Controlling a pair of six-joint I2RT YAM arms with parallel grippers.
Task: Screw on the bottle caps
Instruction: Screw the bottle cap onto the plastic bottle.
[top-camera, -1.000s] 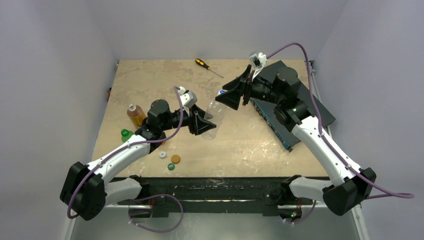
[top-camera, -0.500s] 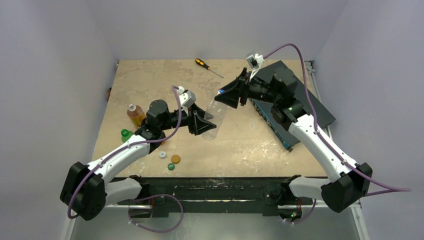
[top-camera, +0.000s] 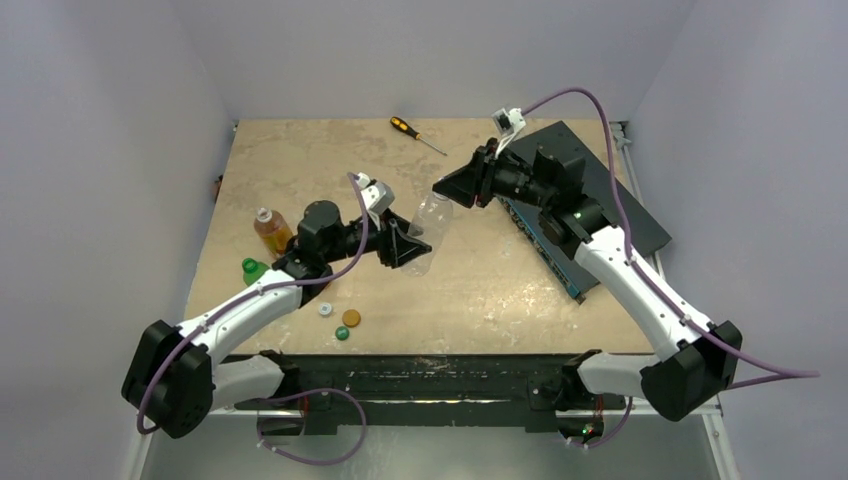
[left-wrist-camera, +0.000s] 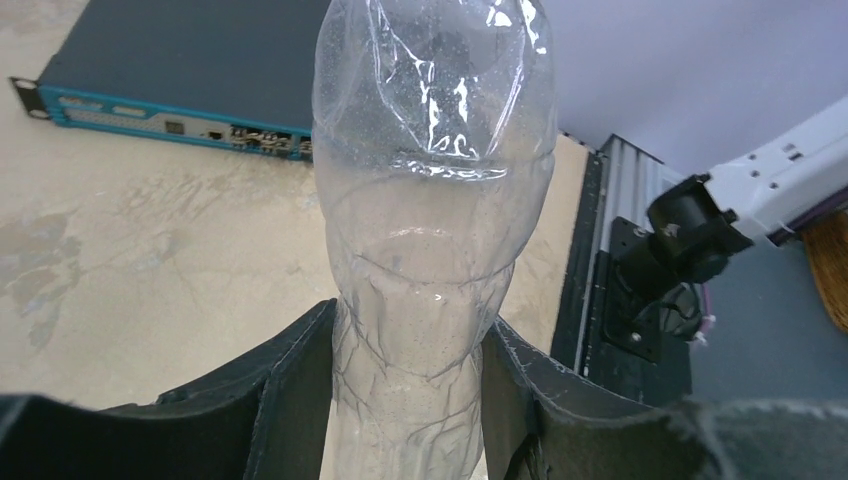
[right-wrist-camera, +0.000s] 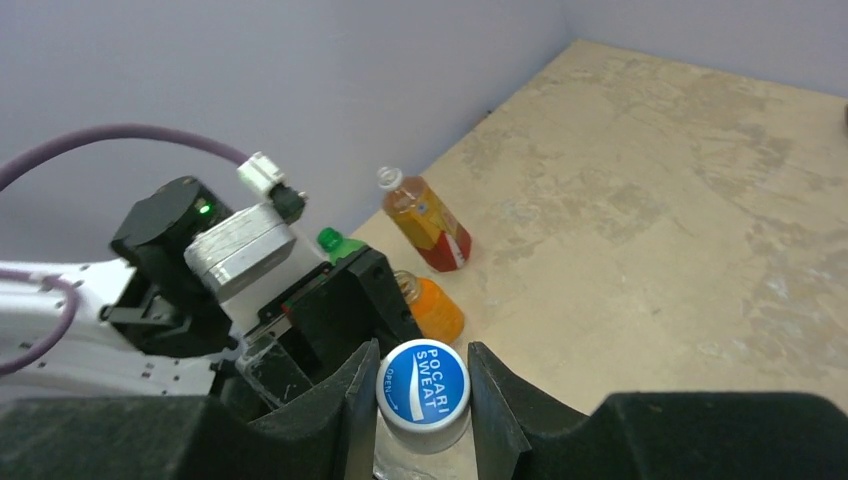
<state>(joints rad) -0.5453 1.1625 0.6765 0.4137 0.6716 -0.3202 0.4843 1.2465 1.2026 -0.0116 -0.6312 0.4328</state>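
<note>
- Where the top view shows only two grippers meeting over the middle of the table (top-camera: 300, 170), the wrist views show what each one holds.
- The left gripper (top-camera: 414, 248) is clenched on the lower body of the clear bottle (top-camera: 431, 218). The bottle is held tilted above the table, with its neck towards the upper right of the frame.
- In the left wrist view the bottle fills the centre, squeezed between both fingers (left-wrist-camera: 290, 400). Its wall is creased there, and its far end runs off the top edge.
- The right gripper (top-camera: 443, 188) sits at the bottle's neck, and from above its fingers hide the cap.
- Only the right wrist view shows the blue cap (right-wrist-camera: 424, 384), low in the middle. It is gripped between the two fingers and sits on the clear neck, but I cannot tell how far it is threaded.
- That view also shows, left of centre, the amber bottle (right-wrist-camera: 425, 222) with its mouth open. The orange bottle (right-wrist-camera: 433, 308) is just below it, and the green bottle (right-wrist-camera: 330, 240) peeks out behind the left gripper.
- From above, the left arm hides the orange bottle.
- Only the top view shows the white cap (top-camera: 325, 309), orange cap (top-camera: 351, 318) and green cap (top-camera: 342, 333), close together at lower left. It also shows the screwdriver (top-camera: 415, 131) at top centre and the dark box (top-camera: 610, 200) on the right.
</note>
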